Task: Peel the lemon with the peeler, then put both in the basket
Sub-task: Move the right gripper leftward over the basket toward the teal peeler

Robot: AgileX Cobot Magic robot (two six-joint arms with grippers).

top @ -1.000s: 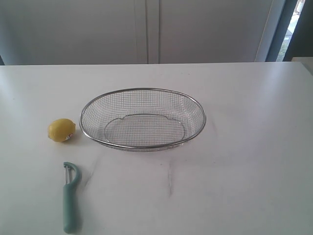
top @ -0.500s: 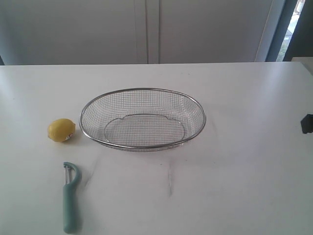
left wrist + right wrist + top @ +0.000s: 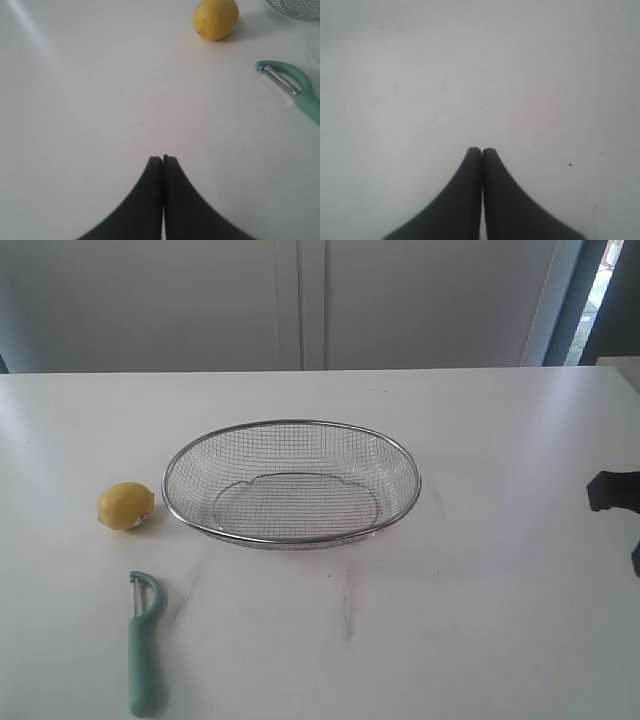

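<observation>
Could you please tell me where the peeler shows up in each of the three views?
Exterior: peeler lower left, nearer the camera than the lemon.
Left wrist: peeler partly in frame, handle cut off, near the lemon.
Right wrist: not in it.
Shared landmark: the lemon.

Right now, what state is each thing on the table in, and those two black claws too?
lemon: whole, unpeeled, lying on the table.
peeler: lying flat on the table, nothing holding it.
basket: upright, nothing in it.
left gripper: shut, holding nothing.
right gripper: shut, holding nothing.
</observation>
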